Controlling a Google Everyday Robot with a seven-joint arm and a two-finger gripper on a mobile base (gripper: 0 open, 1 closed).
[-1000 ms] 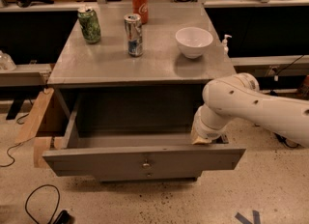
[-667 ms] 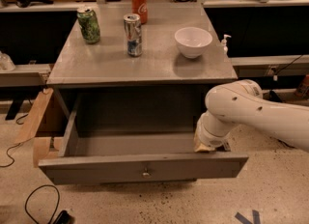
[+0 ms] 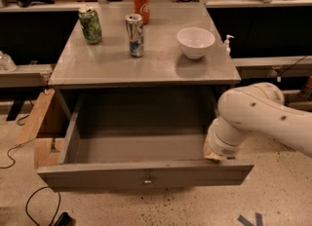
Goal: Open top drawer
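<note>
The top drawer (image 3: 97,175) stands pulled far out of the grey cabinet, and its plain grey inside (image 3: 141,144) is bare. Its flat front faces me with a small round brassy knob (image 3: 147,180) at the centre. My white arm (image 3: 263,115) comes in from the right. My gripper (image 3: 216,153) is at the end of the arm, down at the drawer's right front corner, just behind the front panel. The wrist housing covers it.
On the cabinet top (image 3: 107,64) stand a green can (image 3: 90,25), a silver-blue can (image 3: 135,35), a red can (image 3: 141,7) and a white bowl (image 3: 195,42). A cardboard box stands at the cabinet's left. Cables (image 3: 36,205) lie on the floor.
The drawer has slid further out toward me, and my arm's end has moved with its right front corner.
</note>
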